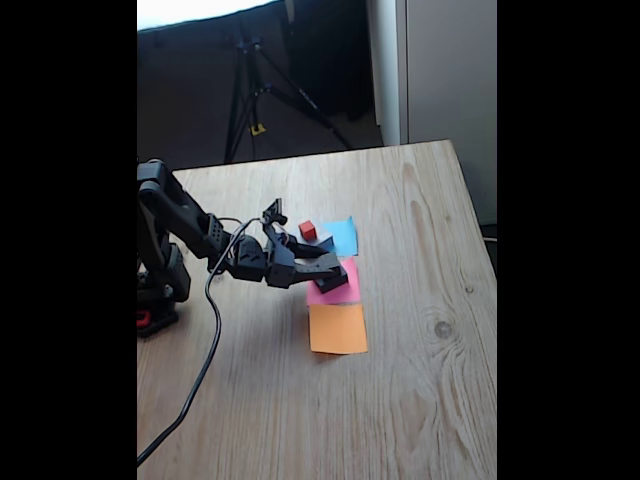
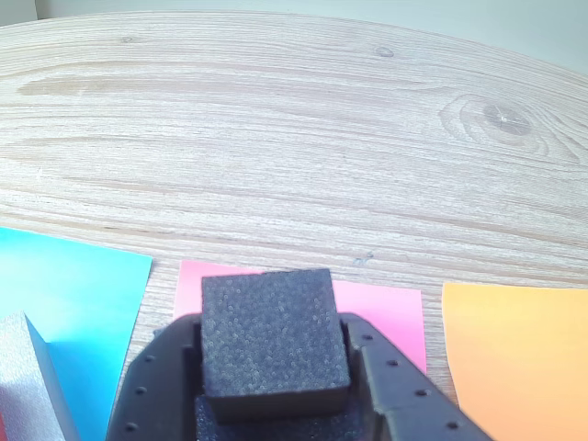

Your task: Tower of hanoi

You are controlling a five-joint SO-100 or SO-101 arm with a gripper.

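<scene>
Clamped in gripper (image 2: pixel 273 404): small black cube (image 2: pixel 273 342), matte foam, over pink paper (image 2: pixel 386 308); grey block (image 2: pixel 28 377) on blue paper (image 2: pixel 73 294).

A pale wooden table (image 1: pixel 420 400) with knots in its grain fills the foreground. Behind it stands a dark tripod (image 1: pixel 250 90) on dim flooring, beside a grey wall panel (image 1: pixel 450 70). Bright light enters at top.

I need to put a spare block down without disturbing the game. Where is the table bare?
Bare wood lies right of the paper squares to the table edge, and in front of the orange square. It is crowded around the blue square and pink square, where the gripper holds a black block.
</scene>
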